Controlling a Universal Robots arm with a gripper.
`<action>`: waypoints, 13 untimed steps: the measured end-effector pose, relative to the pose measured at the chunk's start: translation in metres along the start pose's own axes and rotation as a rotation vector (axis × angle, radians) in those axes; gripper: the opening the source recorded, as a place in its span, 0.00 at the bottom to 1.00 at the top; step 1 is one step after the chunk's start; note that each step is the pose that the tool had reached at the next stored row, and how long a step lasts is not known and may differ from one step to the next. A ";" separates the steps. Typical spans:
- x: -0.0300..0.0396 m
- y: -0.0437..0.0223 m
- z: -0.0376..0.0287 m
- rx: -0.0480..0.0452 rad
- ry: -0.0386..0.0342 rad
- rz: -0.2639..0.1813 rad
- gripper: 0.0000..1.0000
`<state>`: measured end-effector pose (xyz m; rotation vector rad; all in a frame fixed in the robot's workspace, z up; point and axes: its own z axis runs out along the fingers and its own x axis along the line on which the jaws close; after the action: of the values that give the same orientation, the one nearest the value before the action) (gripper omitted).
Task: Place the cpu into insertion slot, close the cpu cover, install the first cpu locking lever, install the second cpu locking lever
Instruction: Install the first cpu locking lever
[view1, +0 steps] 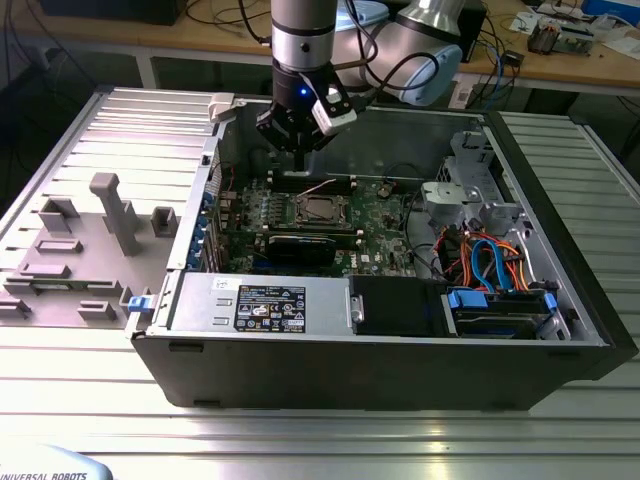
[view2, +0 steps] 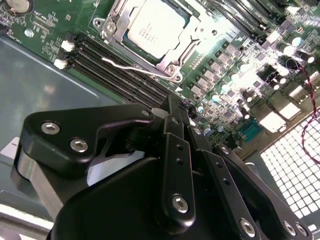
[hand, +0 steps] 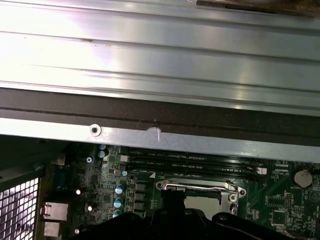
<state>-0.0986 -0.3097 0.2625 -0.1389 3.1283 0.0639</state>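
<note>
An open desktop computer case (view1: 560, 300) lies on its side on a ribbed metal table (view1: 300, 440), its green motherboard (view1: 385, 215) facing up. One robot arm (view1: 300, 40) reaches down into the case from above. One grey plastic fixture plate (view1: 90, 250) with upright pegs sits on the table just beside the case, toward the exterior view's left. Inside the case, one power supply (view1: 260, 305) with a label runs along the near wall, and one drive bay (view1: 500, 310) with blue clips and a bundle of blue, orange and red cables (view1: 485, 260) sits toward the exterior view's right.

One black graphics card (view1: 300, 245) lies across the board, near the socket.

The gripper (view2: 181, 107) hangs above the board just beside the insertion slot (view2: 150, 32); its two black fingers (view2: 175, 130) are pressed together, clamping nothing.

The cpu (view2: 152, 25) sits in the slot, silver top up. The cpu cover (view2: 197, 35) lies closed around it. One thin wire locking lever (view2: 122, 67) stands raised, slanting from the socket's corner across four long memory slots (view2: 120, 70).
</note>
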 end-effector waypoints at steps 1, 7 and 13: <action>0.0000 -0.0003 0.0001 -0.0001 0.0001 0.000 0.11; -0.0009 -0.0015 0.0010 -0.0023 0.0001 0.000 0.11; -0.0094 -0.0024 0.0038 -0.0134 -0.0005 0.000 0.11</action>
<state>-0.0890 -0.3112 0.2587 -0.1389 3.1278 0.0849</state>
